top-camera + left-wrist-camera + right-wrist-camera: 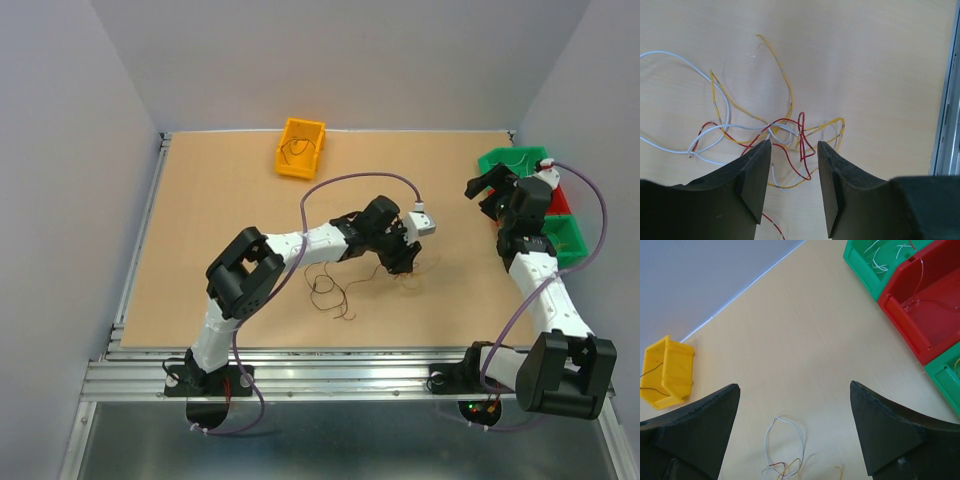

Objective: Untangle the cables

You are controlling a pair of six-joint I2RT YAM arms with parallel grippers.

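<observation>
Hovering left fingers [752, 175], parted, over cables [785, 130]

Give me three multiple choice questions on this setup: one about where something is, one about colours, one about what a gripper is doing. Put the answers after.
1. Where is the yellow bin on the table?
A) near edge
B) far edge
C) dead centre

2. What colours are the cables under the left gripper?
A) blue and green
B) all black
C) red, yellow and white

3. How is the left gripper?
A) open over the tangle
B) shut on a cable
C) shut on nothing

Answers:
1 B: the top view shows it at the table's far side.
2 C: the left wrist view shows those three colours.
3 A: its fingers stand apart, with wires showing between them.
</observation>
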